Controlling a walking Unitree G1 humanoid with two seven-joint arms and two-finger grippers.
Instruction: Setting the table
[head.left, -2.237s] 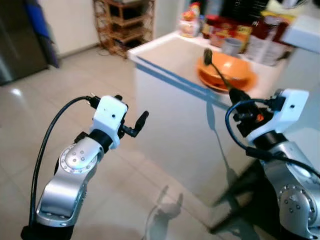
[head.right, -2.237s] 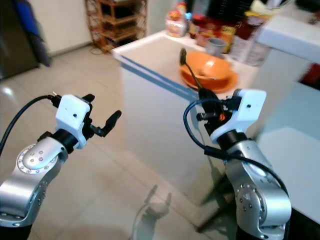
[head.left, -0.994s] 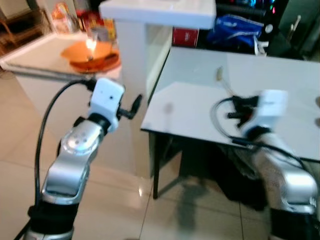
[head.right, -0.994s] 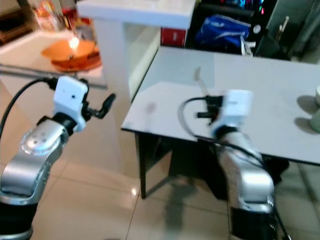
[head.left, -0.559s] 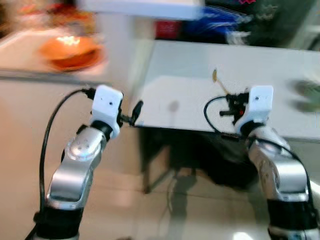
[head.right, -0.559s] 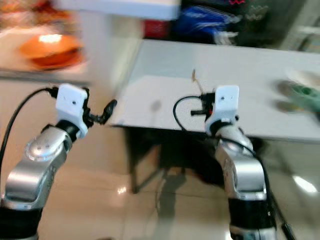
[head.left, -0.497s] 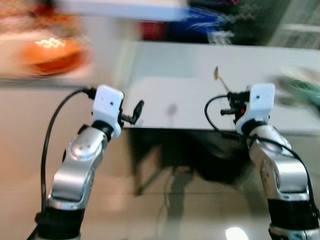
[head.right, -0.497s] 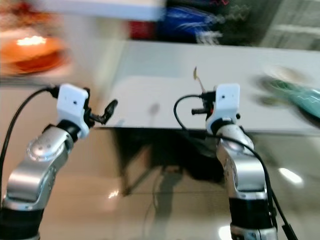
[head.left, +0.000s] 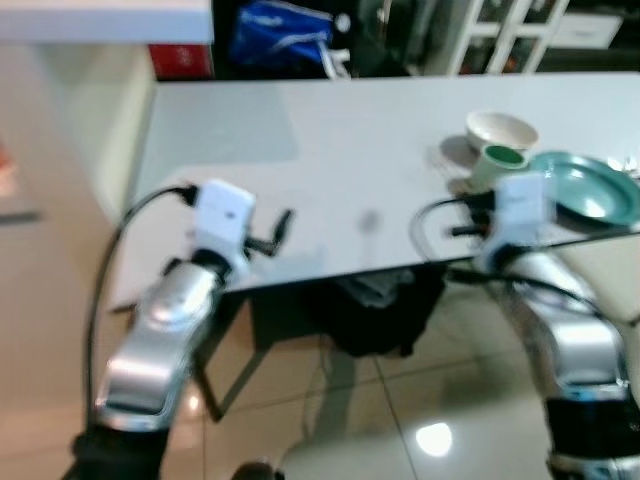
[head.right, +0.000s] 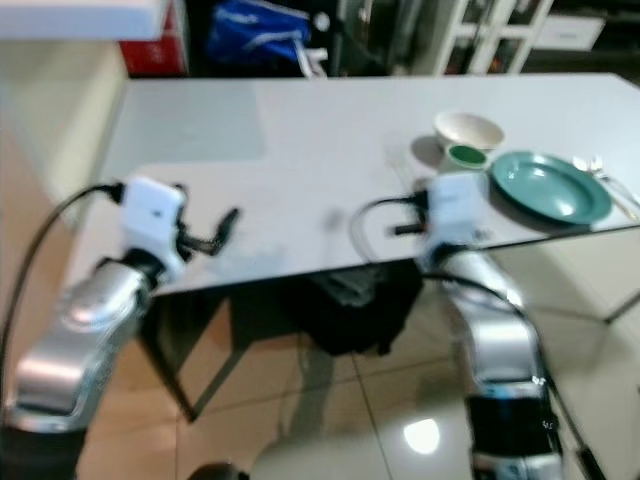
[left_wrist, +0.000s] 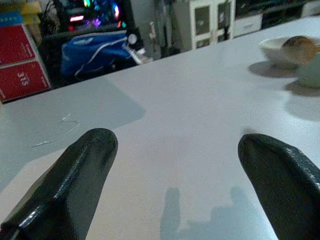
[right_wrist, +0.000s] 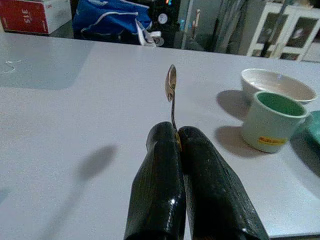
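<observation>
At the far left a white counter edge (head.left: 100, 20) juts in above a red box (head.left: 180, 62), with a blue bag (head.left: 275, 35) lying behind the long grey table (head.right: 250, 130). The left gripper (head.left: 283, 225) hangs over the near edge of the table, its two black fingers (left_wrist: 75, 180) spread wide apart with nothing between them and only bare tabletop beyond. Further along, the right gripper (right_wrist: 176, 145) is held over the table near its front edge, its fingers (right_wrist: 207, 170) pressed together and pinching the thin handle of a spoon (right_wrist: 171, 87), which stands upright out of the fingertips with its bowl at the top. The head views are blurred here, so the spoon cannot be made out in them, though the wrist view shows it plainly. Just beyond and to the right of that gripper stands a pale green cup (right_wrist: 272, 122) with a darker green inside, and close behind it a shallow white bowl (right_wrist: 277, 85). Right of the cup lies a round teal plate (head.right: 550, 187), and past the plate, at the table's far right, some cutlery (head.right: 605, 180) rests on the surface, too small to tell apart.
</observation>
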